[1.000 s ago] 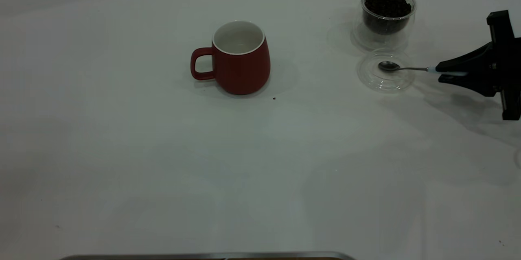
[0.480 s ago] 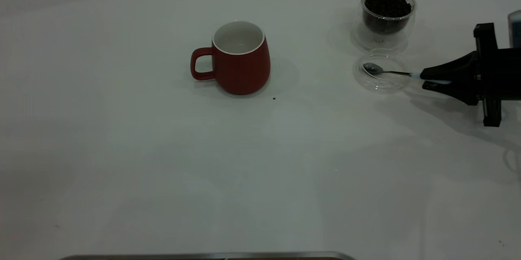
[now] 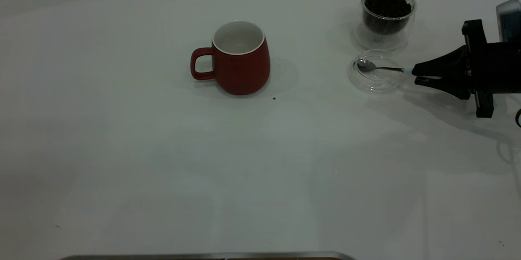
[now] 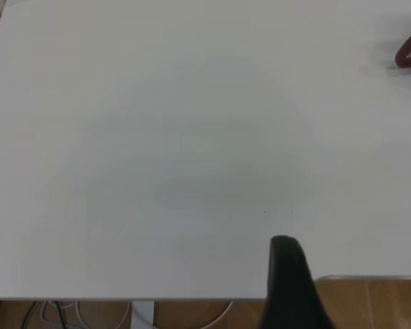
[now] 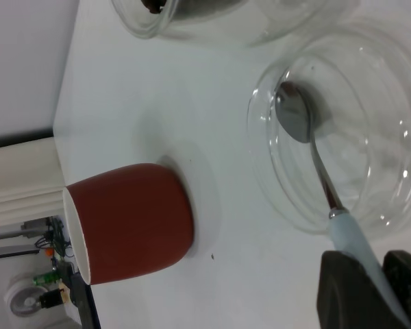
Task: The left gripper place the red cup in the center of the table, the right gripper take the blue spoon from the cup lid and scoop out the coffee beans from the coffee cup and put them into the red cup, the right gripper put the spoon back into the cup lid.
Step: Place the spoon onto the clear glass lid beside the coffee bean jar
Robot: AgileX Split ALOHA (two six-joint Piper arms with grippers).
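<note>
The red cup [image 3: 240, 58] stands upright near the table's middle, handle to the left; it also shows in the right wrist view [image 5: 130, 223]. At the far right, the glass coffee cup [image 3: 386, 14] holds dark coffee beans. Just in front of it lies the clear cup lid [image 3: 372, 87]. My right gripper [image 3: 415, 75] is shut on the pale blue handle of the spoon [image 3: 380, 68], whose metal bowl sits over the lid's far-left part [image 5: 298, 120]. Of the left gripper, off the exterior view, only one dark finger [image 4: 286, 267] shows, by the table's edge.
A single loose bean [image 3: 274, 98] lies on the white table just in front and right of the red cup. A metal strip [image 3: 203, 256] runs along the front edge. The table's right edge is close behind the right arm.
My right gripper has moved left with the spoon, so the spoon's bowl now sits nearer the lid's left rim. The lid itself has slid slightly left. The red cup has not moved.
</note>
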